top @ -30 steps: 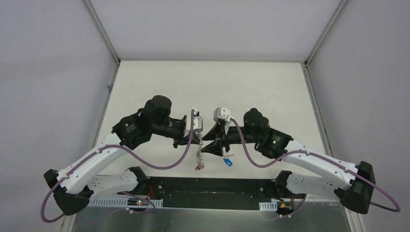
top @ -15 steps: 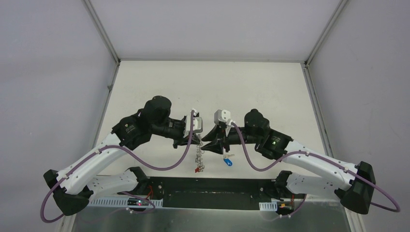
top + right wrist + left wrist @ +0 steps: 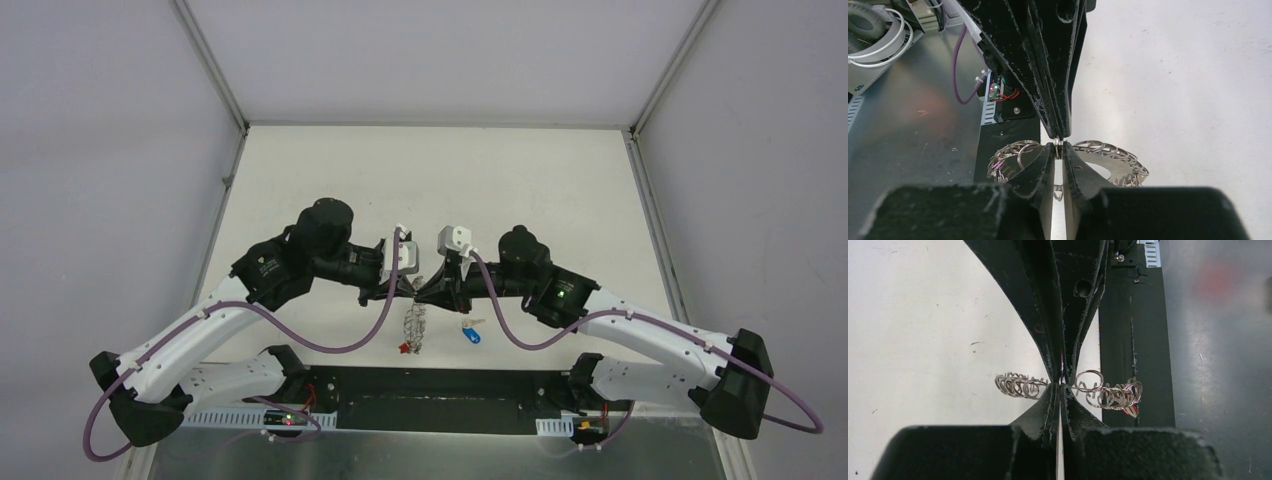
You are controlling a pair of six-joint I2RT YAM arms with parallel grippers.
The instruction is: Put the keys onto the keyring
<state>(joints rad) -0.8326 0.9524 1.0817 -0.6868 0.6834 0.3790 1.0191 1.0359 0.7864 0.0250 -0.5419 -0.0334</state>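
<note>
A chain of silver keyrings [image 3: 414, 322] hangs between my two grippers, with a red tag [image 3: 405, 348] at its low end. My left gripper [image 3: 408, 286] and right gripper [image 3: 430, 290] meet tip to tip above the table. In the left wrist view my left gripper [image 3: 1062, 386] is shut on the keyring chain [image 3: 1018, 385]. In the right wrist view my right gripper [image 3: 1058, 145] is shut on one ring of the chain [image 3: 1110, 152]. The blue-tagged key [image 3: 470, 333] lies on the table just right of the chain. The yellow-tagged key is out of view.
A black base plate [image 3: 440, 384] runs along the table's near edge under the chain's low end. The white table [image 3: 440, 190] is enclosed by grey walls at the left, the right and the back.
My right gripper has moved left and now meets the left gripper's tips. The chain hangs wider and about as long as before. The blue-tagged key has not moved.
</note>
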